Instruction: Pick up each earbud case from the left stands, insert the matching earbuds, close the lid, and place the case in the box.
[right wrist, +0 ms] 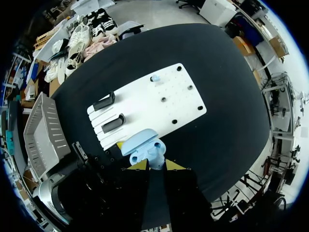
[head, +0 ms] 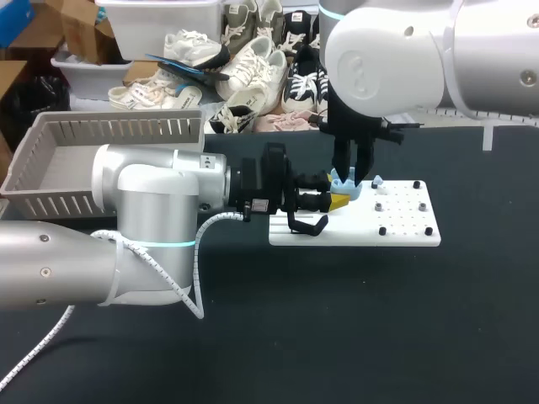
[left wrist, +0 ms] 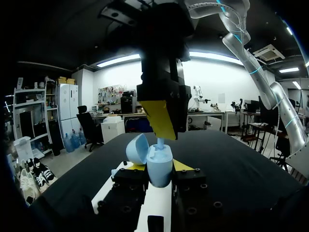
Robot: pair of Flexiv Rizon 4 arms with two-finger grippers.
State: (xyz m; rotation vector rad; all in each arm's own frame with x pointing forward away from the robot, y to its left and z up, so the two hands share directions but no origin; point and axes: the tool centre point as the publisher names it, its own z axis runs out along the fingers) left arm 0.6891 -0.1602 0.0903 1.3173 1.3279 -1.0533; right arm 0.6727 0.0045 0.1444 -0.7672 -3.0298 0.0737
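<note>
A light blue earbud case [left wrist: 159, 169] with its lid [left wrist: 137, 147] swung open sits between the yellow tips of my left gripper [left wrist: 159, 166], which is shut on it from both sides. It hangs over the middle of the white board [head: 404, 225]. My right gripper [head: 357, 180] stands straight above the case [right wrist: 145, 147], shut on a light blue earbud [left wrist: 160, 142] whose stem dips into the case. Another blue earbud [right wrist: 155, 78] rests on the board [right wrist: 164, 104]. Two black stands [right wrist: 104, 101] on the board hold nothing.
A grey slotted basket [head: 109, 130] stands at the table's back left, behind my left arm. Small black pegs [head: 381, 230] dot the right part of the board. Dark table stretches in front and to the right.
</note>
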